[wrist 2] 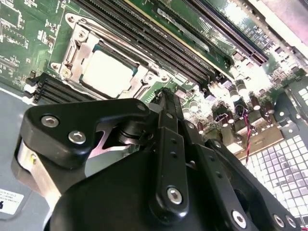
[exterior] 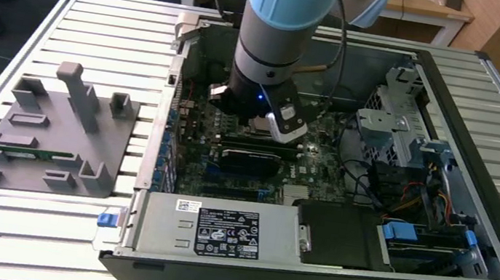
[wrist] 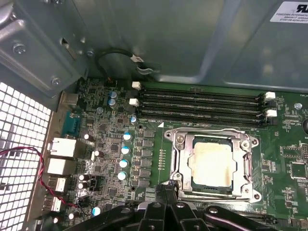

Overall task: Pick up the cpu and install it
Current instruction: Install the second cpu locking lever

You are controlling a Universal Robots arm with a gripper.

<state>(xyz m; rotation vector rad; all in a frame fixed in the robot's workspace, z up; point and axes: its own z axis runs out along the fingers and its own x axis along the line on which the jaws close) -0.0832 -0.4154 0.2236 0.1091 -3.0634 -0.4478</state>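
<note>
The cpu point(wrist: 211, 163) is a silver-topped square chip lying flat in the metal socket frame point(wrist: 179, 161) on the green motherboard, and both wrist views show it point(wrist 2: 108, 72). My gripper point(wrist: 166, 189) hovers just beside the socket's edge. Its black fingers are pressed together with nothing between them, and they are apart from the chip. The second wrist view has the fingertips point(wrist 2: 163, 95) a short way off the socket's corner. In the exterior view the arm point(exterior: 269, 40) reaches down into the open computer case point(exterior: 474, 216) over the board's middle.
Black memory slots point(wrist: 202, 103) run alongside the socket. A grey fixture tray point(exterior: 45, 133) with a green memory stick point(exterior: 28, 151) lies at the exterior view's left. The power supply point(exterior: 218, 227), drive cage point(exterior: 398, 131) and red-black wires point(wrist: 29, 159) crowd the case.
</note>
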